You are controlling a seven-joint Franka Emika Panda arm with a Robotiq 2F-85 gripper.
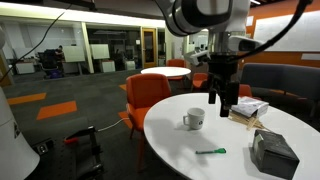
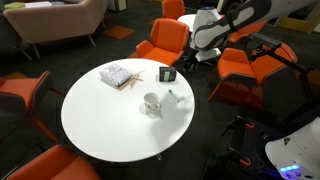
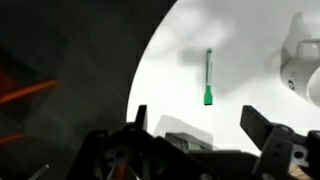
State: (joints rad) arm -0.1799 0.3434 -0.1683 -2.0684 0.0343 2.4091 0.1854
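Hand (image 3: pixel 197 125) is held wide apart, nothing gripped, up over the counter (image 3: pixel 240 40) edge. Green marker (image 3: pixel 208 78) is seen lying flat straight ahead of it, untouched, thicker end toward the hand. White mug (image 3: pixel 300 60) is set ahead, off to the right.

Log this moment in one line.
fingers: open, empty | position: above table edge | ahead: marker flat on table | mug: upright, near marker
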